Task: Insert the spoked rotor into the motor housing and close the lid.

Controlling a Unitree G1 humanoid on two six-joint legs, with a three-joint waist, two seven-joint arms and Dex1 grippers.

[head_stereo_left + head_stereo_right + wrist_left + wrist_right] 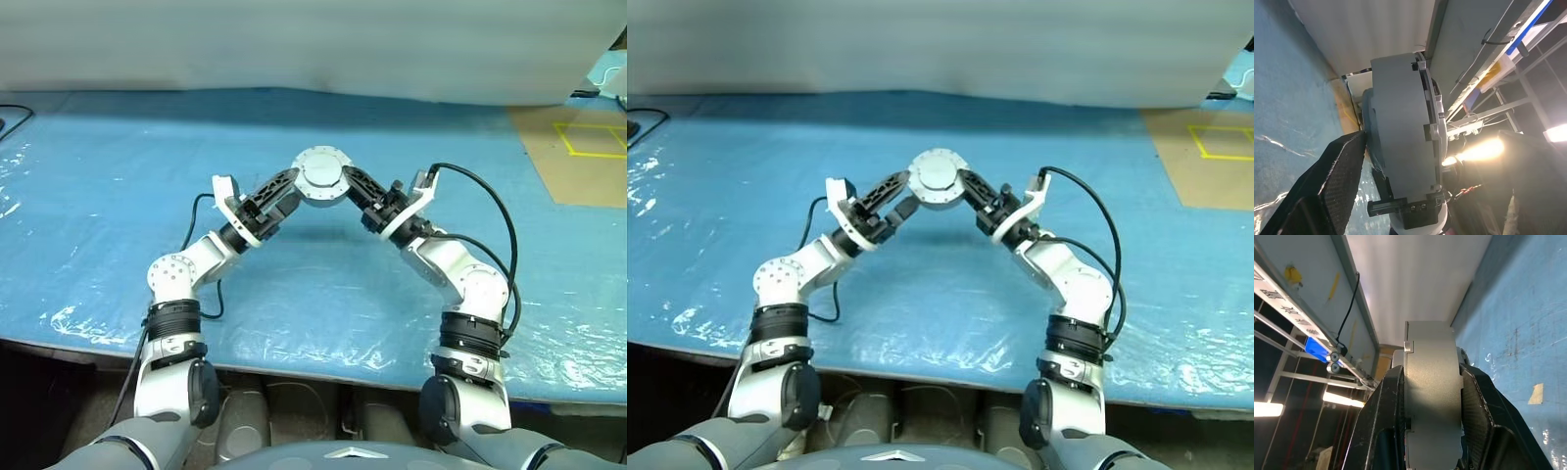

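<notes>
A thick round grey motor housing [321, 176] hangs above the blue table, held up between both arms. My right gripper [355, 188] is shut on it, its black fingers [1382, 426] pressed flat on the two faces of the motor housing [1432, 382]. A thinner plate, the lid [1436, 122], sits against one face with a seam along the rim. My left gripper [292, 194] stands open from the other side, one finger [1337, 171] lying alongside the motor housing [1398, 127]. The spoked rotor is hidden.
The blue plastic-covered table [127, 176] stretches to both sides and beyond the arms. A brown board with yellow tape [578, 147] lies at the far right. A black cable [490, 220] loops off the right wrist.
</notes>
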